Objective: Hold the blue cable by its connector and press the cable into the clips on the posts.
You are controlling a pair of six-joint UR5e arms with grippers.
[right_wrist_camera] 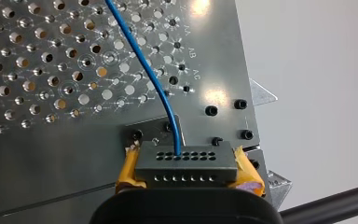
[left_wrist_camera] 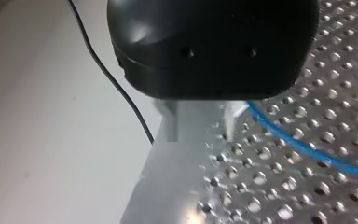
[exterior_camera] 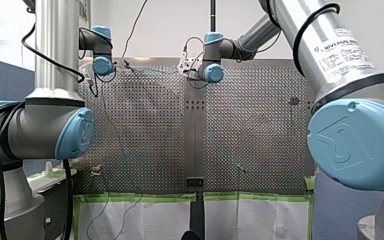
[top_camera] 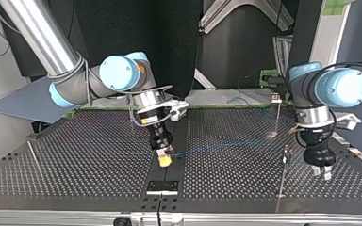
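Slippage of the connector [right_wrist_camera: 186, 161] is the main risk. It is clamped at its two ends between the yellow pads [right_wrist_camera: 127, 171] of the right gripper [top_camera: 164, 159], so a pull on the blue cable [right_wrist_camera: 154, 84] during pressing could twist it out. Cable is strung loosely over the table [top_camera: 75, 155] toward the thin posts [top_camera: 281, 179]. A snag on a post or a missed clip could be caused by that slack. Fingers of the left gripper [left_wrist_camera: 199, 123] are seen parted with nothing between them, and the cable passes just beside. Hold on the connector is shown clearly only in the right wrist view. In the top and front views are the cable's run and both arms shown together. Whether the cable is seated in any clip cannot be told.
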